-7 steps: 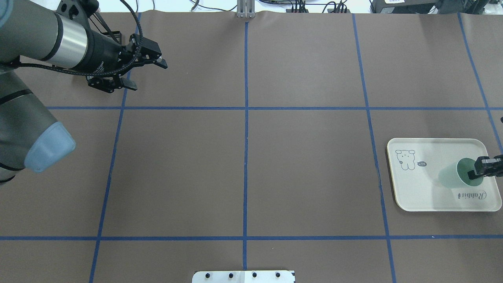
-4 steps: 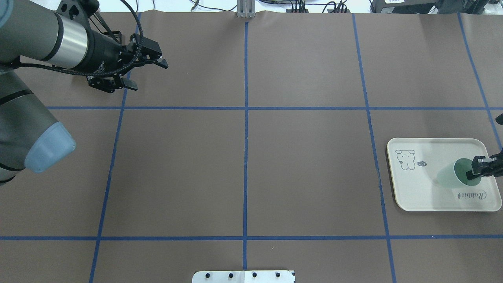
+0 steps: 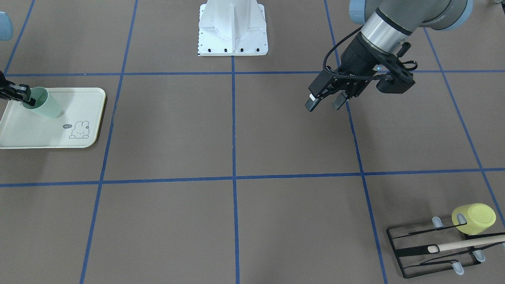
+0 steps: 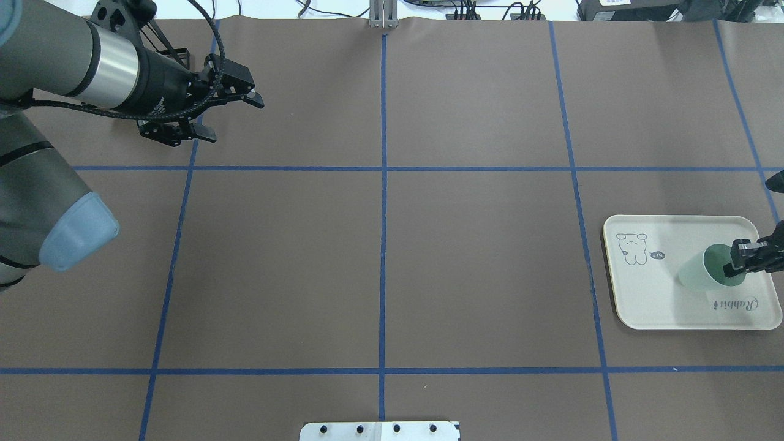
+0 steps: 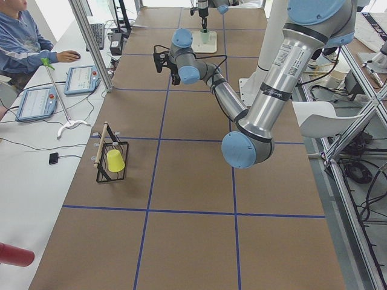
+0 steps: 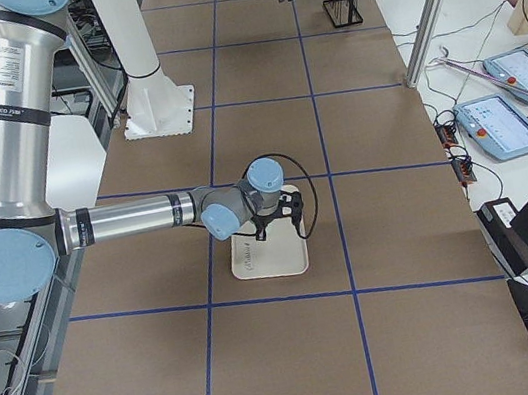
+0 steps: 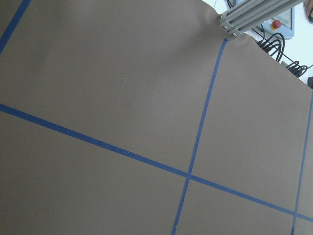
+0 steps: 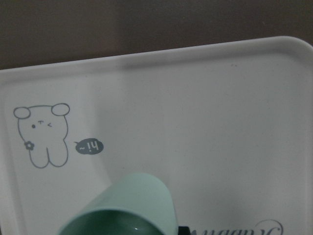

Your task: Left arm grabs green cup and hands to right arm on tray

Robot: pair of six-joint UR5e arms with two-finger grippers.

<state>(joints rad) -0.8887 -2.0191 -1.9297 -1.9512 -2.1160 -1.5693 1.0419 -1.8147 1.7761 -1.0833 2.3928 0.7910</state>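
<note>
The pale mint-green cup [image 4: 704, 274] hangs tilted over the cream tray [image 4: 655, 300], its mouth toward my right gripper [image 4: 737, 262]. That gripper is shut on the cup's rim, one finger inside and one outside. Whether the cup's base touches the tray I cannot tell. The front view shows the cup [image 3: 46, 105], the tray [image 3: 43, 136] and the right gripper [image 3: 21, 96] at the left edge. The right wrist view shows the cup [image 8: 132, 205] above the tray [image 8: 205, 112]. My left gripper [image 4: 234, 118] is open and empty at the far left, and also shows in the front view [image 3: 323, 105].
A black wire rack [image 3: 418, 252] holding a yellow-green cup [image 3: 475, 219] and a wooden stick [image 3: 469, 242] stands at the table's far corner on my left side. The robot base plate [image 3: 232, 43] is at the near middle edge. An operator [image 5: 24, 42] sits beyond the far edge.
My right gripper with the green cup has shifted slightly toward the tray's middle, and the cup looks a little smaller in the overhead view. The left gripper has crept slightly to the right.
</note>
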